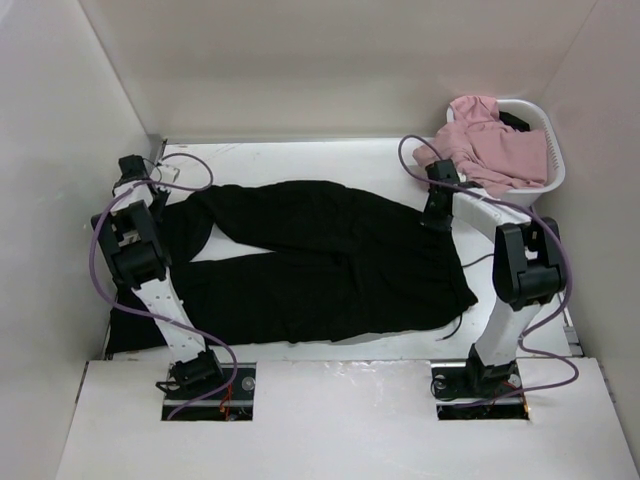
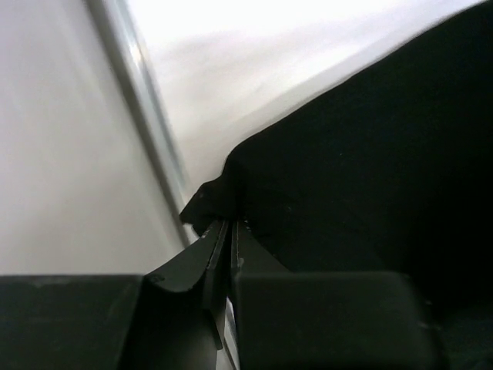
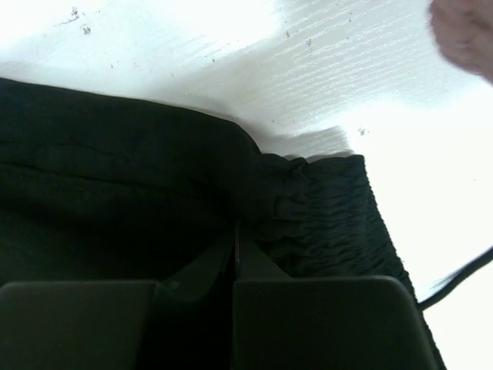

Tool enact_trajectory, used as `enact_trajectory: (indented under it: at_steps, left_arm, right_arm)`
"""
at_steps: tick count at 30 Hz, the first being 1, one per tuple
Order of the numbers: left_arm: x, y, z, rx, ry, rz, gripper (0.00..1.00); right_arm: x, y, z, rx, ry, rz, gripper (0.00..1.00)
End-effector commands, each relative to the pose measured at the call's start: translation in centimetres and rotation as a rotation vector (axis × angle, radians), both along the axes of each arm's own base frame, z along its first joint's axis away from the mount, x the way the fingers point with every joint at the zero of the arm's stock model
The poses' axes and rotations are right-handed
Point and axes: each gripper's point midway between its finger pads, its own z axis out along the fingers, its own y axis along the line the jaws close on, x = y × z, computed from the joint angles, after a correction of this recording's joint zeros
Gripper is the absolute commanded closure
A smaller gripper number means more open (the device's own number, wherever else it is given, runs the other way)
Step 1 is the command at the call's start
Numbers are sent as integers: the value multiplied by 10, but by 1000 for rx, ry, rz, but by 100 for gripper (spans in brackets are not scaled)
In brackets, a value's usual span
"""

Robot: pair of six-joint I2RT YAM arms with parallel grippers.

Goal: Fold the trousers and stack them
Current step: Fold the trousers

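Black trousers [image 1: 320, 255] lie spread on the white table, waist at the right, legs running left. My left gripper [image 1: 158, 213] is at the far-left leg end and is shut on the hem corner of the black trousers [image 2: 212, 202] in the left wrist view. My right gripper [image 1: 436, 217] is at the far corner of the waist, shut over the black fabric just beside the gathered elastic waistband [image 3: 331, 223]. Its closed fingers [image 3: 202, 270] hold no cloth.
A white basket [image 1: 553, 150] at the back right holds pink trousers [image 1: 490, 140], which hang over its rim; a pink edge shows in the right wrist view [image 3: 466, 35]. White walls close in the left, back and right. A metal strip [image 2: 146, 116] runs along the left wall's base.
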Motion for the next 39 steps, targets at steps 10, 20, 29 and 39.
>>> enact_trajectory:
  at_steps: [10,20,29,39]
  left_arm:
    - [-10,32,113,187,-235,26,100]
    - [-47,70,101,228,-222,152,100]
    - [-32,52,99,256,-272,96,99]
    - [-7,51,122,272,-344,89,98]
  right_arm:
    - [-20,37,76,-6,-233,-26,0]
    - [39,103,96,221,-308,-519,0]
    - [44,70,33,162,-37,-794,0]
    - [11,66,-11,123,148,-798,0]
